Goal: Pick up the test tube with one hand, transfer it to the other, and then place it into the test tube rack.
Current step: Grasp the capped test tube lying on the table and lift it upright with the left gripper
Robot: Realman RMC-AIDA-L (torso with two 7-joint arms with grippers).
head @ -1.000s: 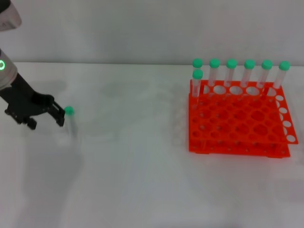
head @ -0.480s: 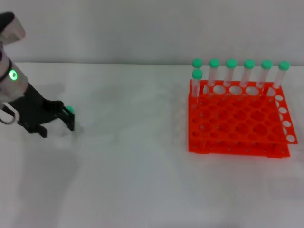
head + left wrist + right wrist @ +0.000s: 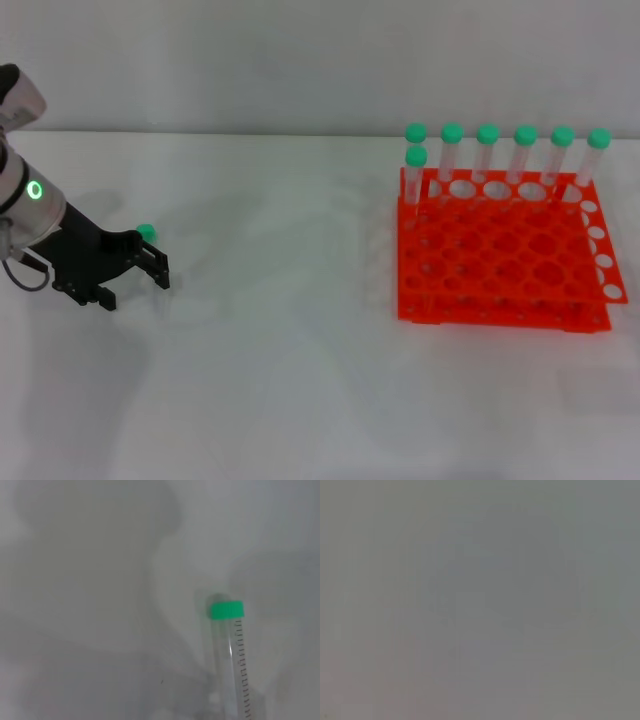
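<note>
The test tube lies on the white table at the far left; in the head view only its green cap (image 3: 146, 232) shows, just behind my left gripper. In the left wrist view its cap (image 3: 226, 610) and clear graduated body (image 3: 232, 670) lie flat on the table. My left gripper (image 3: 133, 285), black on a silver-white arm with a green ring light, is low over the tube with its fingers spread, and it holds nothing. The orange-red test tube rack (image 3: 500, 255) stands at the right. My right gripper is out of view.
Several green-capped tubes (image 3: 487, 150) stand upright in the rack's back row, one more (image 3: 416, 170) at its back left corner. White table (image 3: 290, 340) lies between gripper and rack. The right wrist view shows only plain grey.
My left gripper has moved right and toward the table's near side, lower over the tube; it now covers the tube's body, leaving only the green cap showing behind it.
</note>
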